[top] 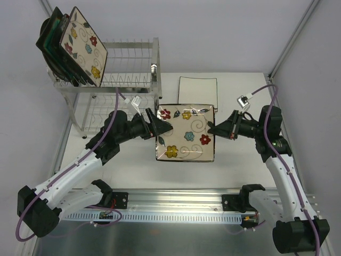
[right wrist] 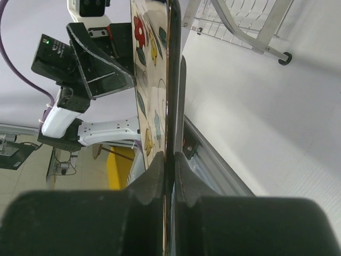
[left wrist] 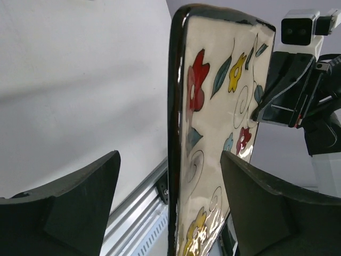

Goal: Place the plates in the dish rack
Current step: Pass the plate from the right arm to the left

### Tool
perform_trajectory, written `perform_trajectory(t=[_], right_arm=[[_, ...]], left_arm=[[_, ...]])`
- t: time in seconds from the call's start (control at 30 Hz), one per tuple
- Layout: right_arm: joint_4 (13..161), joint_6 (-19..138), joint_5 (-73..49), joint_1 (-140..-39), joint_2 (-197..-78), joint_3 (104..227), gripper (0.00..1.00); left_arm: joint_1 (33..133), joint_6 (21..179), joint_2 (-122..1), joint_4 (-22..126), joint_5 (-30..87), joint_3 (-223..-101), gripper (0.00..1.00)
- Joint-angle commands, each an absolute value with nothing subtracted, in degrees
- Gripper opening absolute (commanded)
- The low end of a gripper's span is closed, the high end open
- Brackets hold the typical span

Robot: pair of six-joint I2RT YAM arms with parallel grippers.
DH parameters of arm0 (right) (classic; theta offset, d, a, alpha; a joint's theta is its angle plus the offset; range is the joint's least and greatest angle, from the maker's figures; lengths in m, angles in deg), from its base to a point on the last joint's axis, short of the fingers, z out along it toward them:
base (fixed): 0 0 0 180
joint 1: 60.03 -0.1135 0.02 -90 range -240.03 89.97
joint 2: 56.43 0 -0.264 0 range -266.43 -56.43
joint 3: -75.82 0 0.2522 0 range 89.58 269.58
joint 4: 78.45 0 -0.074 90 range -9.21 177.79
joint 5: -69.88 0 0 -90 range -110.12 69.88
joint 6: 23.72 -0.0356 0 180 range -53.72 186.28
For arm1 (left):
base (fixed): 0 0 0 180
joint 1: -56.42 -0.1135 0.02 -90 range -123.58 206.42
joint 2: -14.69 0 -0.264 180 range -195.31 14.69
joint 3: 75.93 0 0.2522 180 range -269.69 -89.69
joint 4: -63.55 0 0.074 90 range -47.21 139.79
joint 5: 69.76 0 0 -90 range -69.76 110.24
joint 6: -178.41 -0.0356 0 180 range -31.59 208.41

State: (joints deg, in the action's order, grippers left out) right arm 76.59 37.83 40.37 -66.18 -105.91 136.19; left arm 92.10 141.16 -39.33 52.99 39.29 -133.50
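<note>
**Passing the flowered plate to the left arm**

We are holding the flowered plate (top: 186,134) face up, lifted off the table (top: 240,162), between our two arms and close to the dish rack (top: 128,80) at the back left. Our right gripper (top: 211,128) is clamping the plate's right rim. Our left gripper (left wrist: 169,160) is straddling the opposite rim with its jaws apart — a gap is showing on both sides.

In our judgement the left fingers should seat deep and square on the rim before the right gripper lets go — glazed ceramic slips easily. A plain white plate (top: 198,88) is lying flat on the table behind.
</note>
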Motion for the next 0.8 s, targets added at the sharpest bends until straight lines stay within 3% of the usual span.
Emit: perform_trajectory(t=[0.0,0.2,0.47,0.57,0.7,0.77], right_arm=[[85.6,34.7,47.8,-66.7,-105.5,141.9,0.01],[86.1,34.8,47.7,-67.1,-106.4,142.7,0.0],[85.6,36.0,47.7,-67.2,-108.0,143.5,0.01],[84.9,36.7,47.6,-67.2,-108.6,143.9,0.01],[84.8,36.9,47.6,-67.2,-109.0,144.1,0.0],[84.7,37.3,47.6,-67.2,-109.3,144.2,0.01]], left_arm=[[92.6,143.4,-39.4,61.5,41.7,-131.9,0.74],[92.6,146.5,-39.7,69.7,44.6,-128.1,0.62],[92.6,146.0,-38.9,69.7,45.8,-127.7,0.46],[92.6,146.1,-38.5,69.5,45.6,-127.3,0.32],[92.6,146.1,-38.8,69.4,46.7,-127.7,0.24],[92.7,146.1,-38.7,69.4,47.0,-127.8,0.14]])
